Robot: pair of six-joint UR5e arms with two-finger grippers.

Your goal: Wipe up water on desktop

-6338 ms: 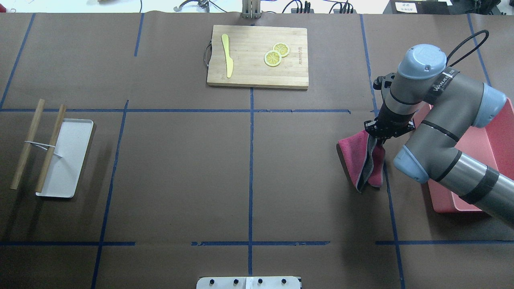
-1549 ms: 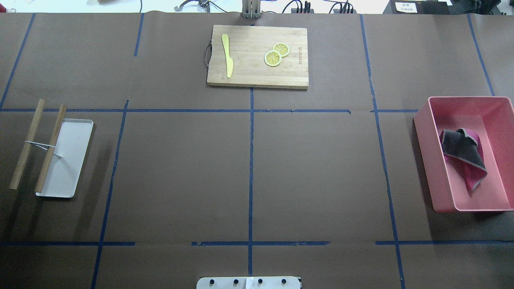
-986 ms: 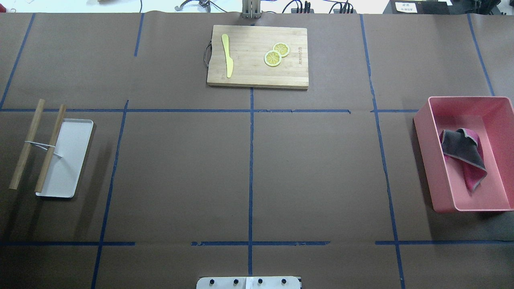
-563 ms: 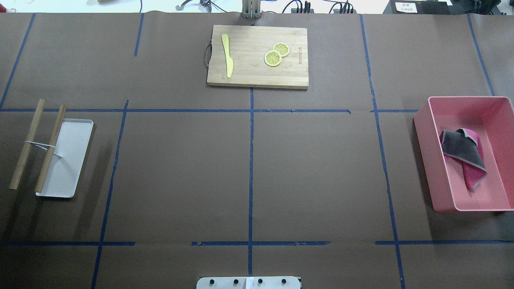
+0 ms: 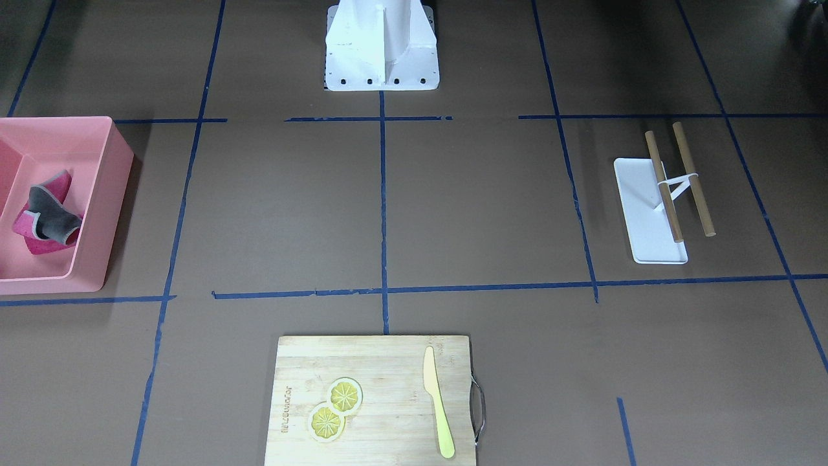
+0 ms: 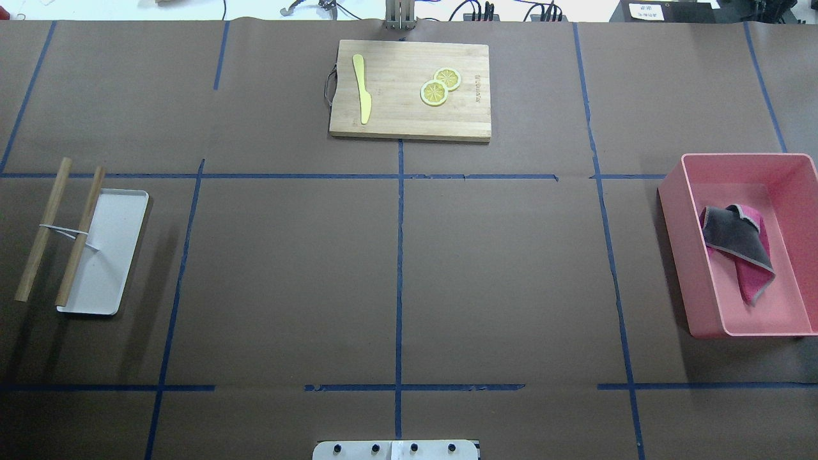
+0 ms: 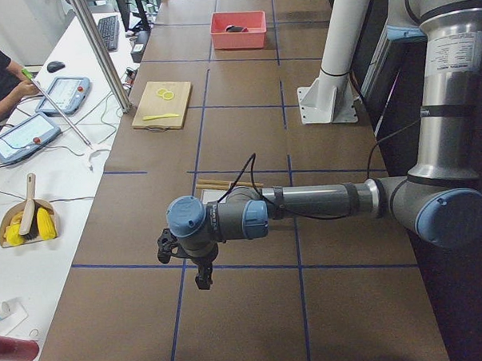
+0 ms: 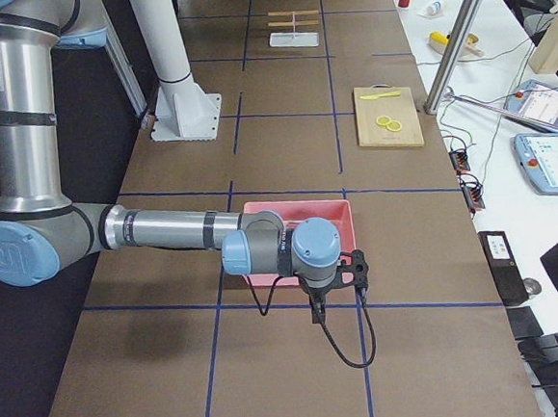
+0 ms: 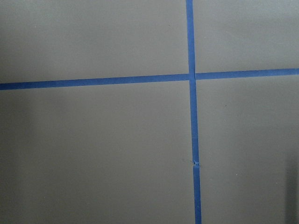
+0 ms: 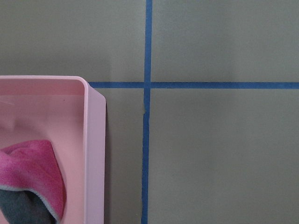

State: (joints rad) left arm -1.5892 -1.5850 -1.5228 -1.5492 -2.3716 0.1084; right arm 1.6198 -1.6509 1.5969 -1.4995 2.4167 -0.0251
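Overhead exterior view: the worktop (image 6: pixel 287 268) is a large flat surface, matte dark brown, crossed by thin blue tape lines that make a grid. It fills almost the whole picture and looks evenly dull in colour.

At the near edge is a white base plate (image 6: pixel 396 450). Further in, on the robot's left, a white tray (image 6: pixel 112 255) lies flat, and two wooden sticks (image 6: pixel 41 230) joined by a white band lie partly over its outer edge. On the robot's right stands a pink bin (image 6: pixel 690 268), and a crumpled pink and grey cloth (image 6: pixel 738 246) lies inside it. At the far side is a bamboo cutting board (image 6: pixel 396 115) with a yellow knife (image 6: pixel 363 89) and two lemon slices (image 6: pixel 439 86) on it.

Only the side views show the tools. The left tool (image 7: pixel 204 280) points down over the worktop near a crossing of tape lines. The right tool (image 8: pixel 316 314) points down over a tape line just beside the bin, apart from the cloth. For both tools I cannot tell if the fingers are spread or pressed together.
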